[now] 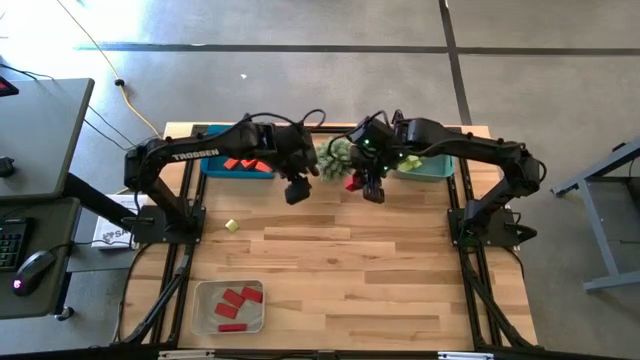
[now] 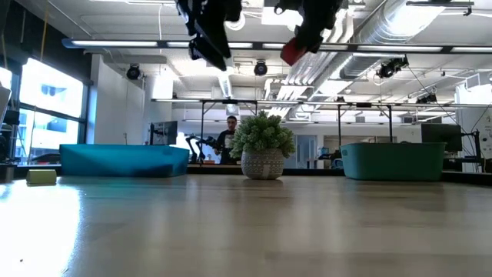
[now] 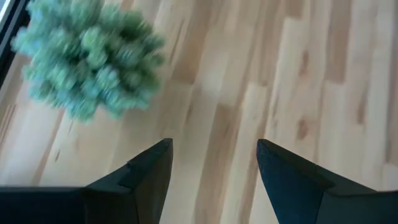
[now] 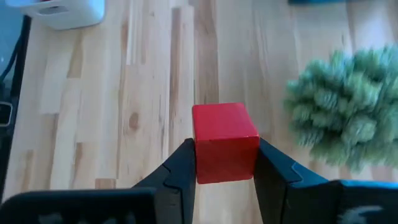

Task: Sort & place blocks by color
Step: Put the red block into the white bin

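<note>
My right gripper [image 1: 370,190] hangs high above the table's far middle, shut on a red cube [image 4: 224,142], also seen as the red cube [image 2: 293,51] in the low view. My left gripper [image 3: 214,165] is open and holds nothing, raised beside it as the left gripper [image 1: 297,190], just left of the plant. Red blocks [image 1: 240,163] lie in the far-left blue bin [image 1: 208,165]. More red blocks [image 1: 238,300] sit in a clear tray [image 1: 205,310] at the near left. One yellow-green block [image 1: 231,226] rests on the table's left part. Yellow-green blocks [image 1: 411,160] show in the far-right teal bin [image 1: 440,168]. My right gripper pinches the red cube between its two fingers, one finger [image 4: 181,168] on each opposite side face [image 4: 200,158]. The fingers point down from above. The cube is lifted clear of the table, held level high in the air.
A spiky green plant in a white pot [image 2: 263,146] stands at the far middle between the two bins, below and between both grippers. The broad wooden tabletop [image 1: 370,280] stretches toward the near and right sides. A person [image 2: 231,135] sits far off in the room behind.
</note>
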`<control>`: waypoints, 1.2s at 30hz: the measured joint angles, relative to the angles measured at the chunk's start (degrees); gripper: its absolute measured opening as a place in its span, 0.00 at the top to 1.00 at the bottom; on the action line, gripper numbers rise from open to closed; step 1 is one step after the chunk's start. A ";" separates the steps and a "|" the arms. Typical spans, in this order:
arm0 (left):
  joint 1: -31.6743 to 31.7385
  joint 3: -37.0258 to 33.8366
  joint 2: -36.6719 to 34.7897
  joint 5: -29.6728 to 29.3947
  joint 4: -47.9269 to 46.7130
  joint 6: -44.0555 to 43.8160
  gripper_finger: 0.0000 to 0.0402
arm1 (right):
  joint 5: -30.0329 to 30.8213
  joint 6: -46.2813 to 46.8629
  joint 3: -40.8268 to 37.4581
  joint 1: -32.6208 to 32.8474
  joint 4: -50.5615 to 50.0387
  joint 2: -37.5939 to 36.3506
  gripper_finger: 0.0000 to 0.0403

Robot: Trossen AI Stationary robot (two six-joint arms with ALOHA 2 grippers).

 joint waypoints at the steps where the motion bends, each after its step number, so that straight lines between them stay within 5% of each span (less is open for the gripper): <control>1: -0.55 0.00 0.00 0.01 1.11 -0.18 0.45 | -0.14 -1.13 0.60 0.00 -0.05 0.00 0.76; 13: -4.56 0.00 0.02 -0.35 13.91 -1.64 0.45 | -5.01 -4.56 3.08 0.07 4.08 0.00 0.76; 36: -4.89 0.00 0.02 -0.50 20.97 -1.66 0.45 | -5.11 -2.17 3.08 0.09 9.75 -0.02 0.76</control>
